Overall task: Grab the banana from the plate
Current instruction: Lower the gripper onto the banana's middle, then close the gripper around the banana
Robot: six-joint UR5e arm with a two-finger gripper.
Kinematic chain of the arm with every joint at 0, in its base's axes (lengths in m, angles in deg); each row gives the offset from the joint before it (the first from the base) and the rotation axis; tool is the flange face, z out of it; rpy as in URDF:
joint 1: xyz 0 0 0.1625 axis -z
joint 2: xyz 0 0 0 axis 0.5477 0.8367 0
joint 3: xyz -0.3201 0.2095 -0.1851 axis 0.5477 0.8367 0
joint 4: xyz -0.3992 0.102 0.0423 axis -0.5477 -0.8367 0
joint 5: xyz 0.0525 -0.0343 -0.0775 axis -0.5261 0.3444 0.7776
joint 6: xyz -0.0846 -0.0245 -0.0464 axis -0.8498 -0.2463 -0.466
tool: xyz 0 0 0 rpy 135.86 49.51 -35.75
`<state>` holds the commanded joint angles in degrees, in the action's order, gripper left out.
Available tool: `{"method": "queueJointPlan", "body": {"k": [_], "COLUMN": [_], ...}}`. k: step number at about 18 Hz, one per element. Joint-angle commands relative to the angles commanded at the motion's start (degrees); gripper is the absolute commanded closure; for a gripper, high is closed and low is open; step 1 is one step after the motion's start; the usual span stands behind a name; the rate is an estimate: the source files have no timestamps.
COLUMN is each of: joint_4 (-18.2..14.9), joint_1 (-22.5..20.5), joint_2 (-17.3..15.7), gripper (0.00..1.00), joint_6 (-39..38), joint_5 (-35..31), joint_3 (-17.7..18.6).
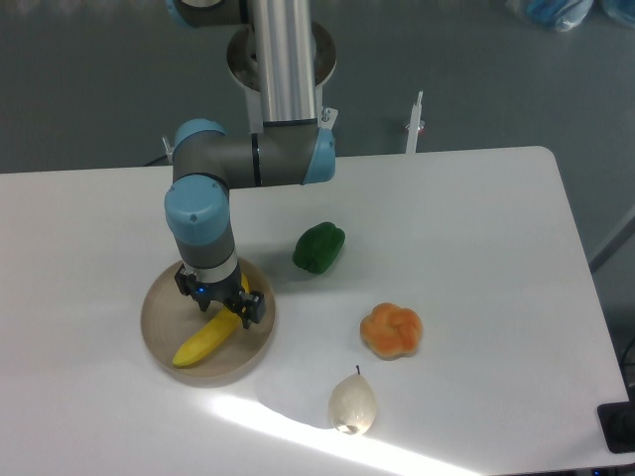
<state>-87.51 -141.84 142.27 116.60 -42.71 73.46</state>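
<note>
White table holds pepper, orange fruit, pear beside plate.

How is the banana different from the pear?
The banana is bright yellow; the pear is pale and whitish. The banana is long and curved; the pear is short and rounded with a thin stem. The banana lies on the plate under the gripper; the pear sits alone on the bare table. Both are fruit.
</note>
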Motion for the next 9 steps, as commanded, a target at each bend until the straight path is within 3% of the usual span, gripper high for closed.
{"method": "queueJointPlan", "body": {"k": [5,6,9], "joint_4": [0.00,0.00,0.00], "joint_1": [0.00,0.00,0.00], "joint_2": [0.00,0.09,0.09], "gripper": [0.45,0.52,0.60], "joint_6": [0.00,0.09,0.18], "joint_5": [0.00,0.00,0.09], "joint_3": [-0.09,-0.09,-0.35]}}
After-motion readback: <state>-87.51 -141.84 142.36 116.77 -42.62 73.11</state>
